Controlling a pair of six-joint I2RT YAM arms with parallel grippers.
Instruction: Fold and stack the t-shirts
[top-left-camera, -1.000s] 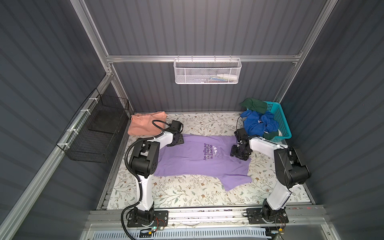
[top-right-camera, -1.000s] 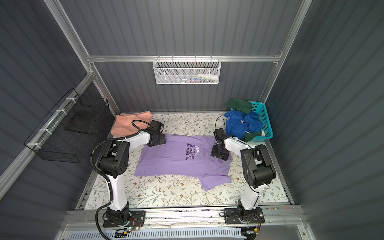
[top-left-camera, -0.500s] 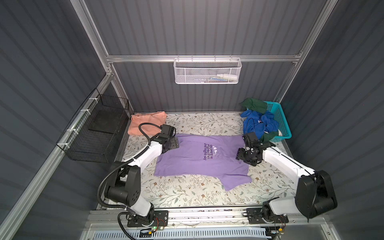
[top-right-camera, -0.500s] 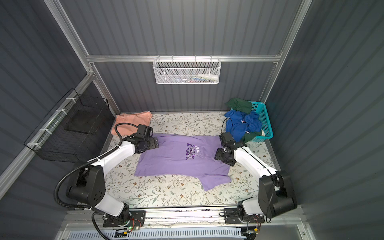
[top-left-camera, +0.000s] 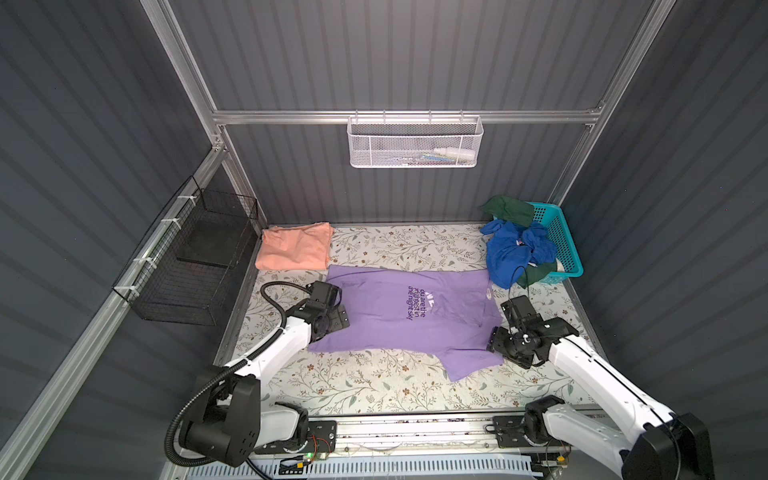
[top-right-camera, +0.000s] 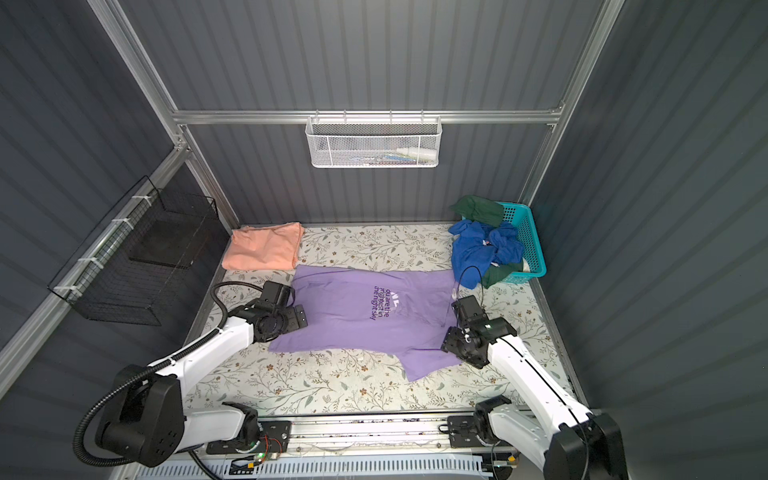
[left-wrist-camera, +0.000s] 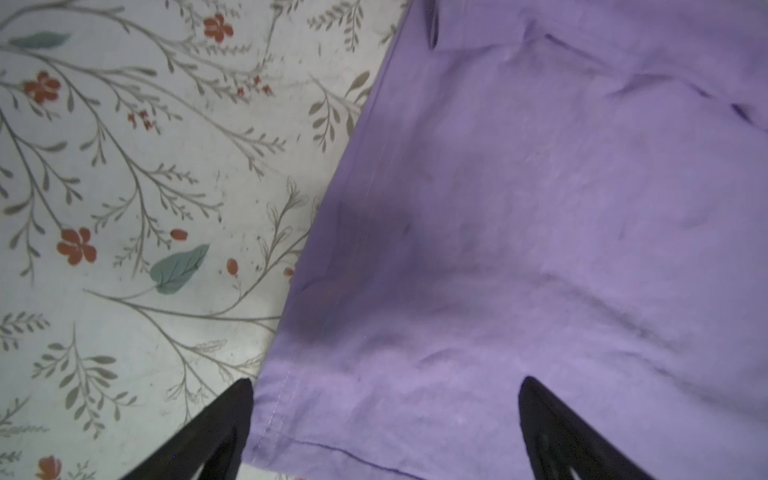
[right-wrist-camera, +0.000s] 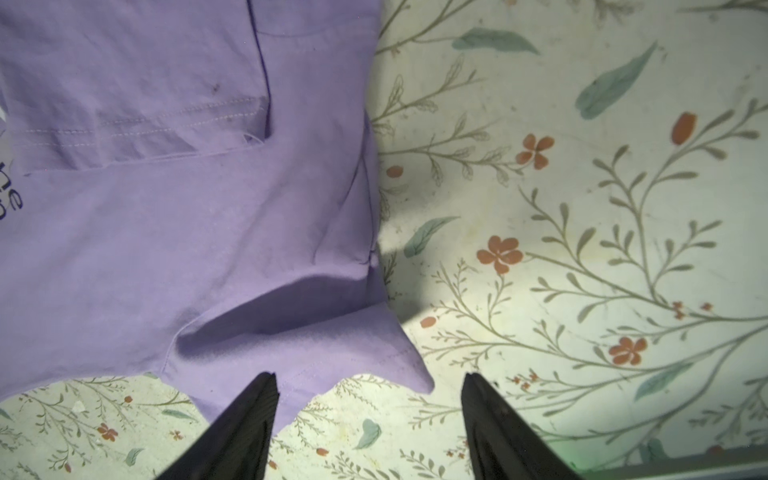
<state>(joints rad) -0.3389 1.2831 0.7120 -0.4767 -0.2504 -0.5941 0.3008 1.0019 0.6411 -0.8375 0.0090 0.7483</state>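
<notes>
The lavender-purple t-shirt (top-left-camera: 395, 316) (top-right-camera: 353, 311) lies spread flat on the flowered table cover, lettering up, one sleeve pointing to the front right. A salmon-orange t-shirt (top-left-camera: 295, 247) (top-right-camera: 264, 249) lies folded at the back left corner. My left gripper (top-left-camera: 332, 324) (top-right-camera: 291, 320) (left-wrist-camera: 384, 386) hovers open over the purple shirt's (left-wrist-camera: 540, 208) left hem, one finger beside the cloth, one above it. At the shirt's (right-wrist-camera: 166, 228) right side my right gripper (top-left-camera: 505, 345) (top-right-camera: 455, 340) (right-wrist-camera: 368, 380) is open by the sleeve's edge. Neither holds anything.
A turquoise basket (top-left-camera: 561, 245) at the back right holds blue clothes (top-left-camera: 515, 253) and dark green ones, spilling over onto the table. A black wire basket (top-left-camera: 195, 257) hangs on the left wall, and a white mesh basket (top-left-camera: 415, 141) hangs on the back rail.
Both grippers have drawn back from the shirt's far side toward the front along its left and right edges. The left jaws have opened wider. The purple shirt lies as before.
</notes>
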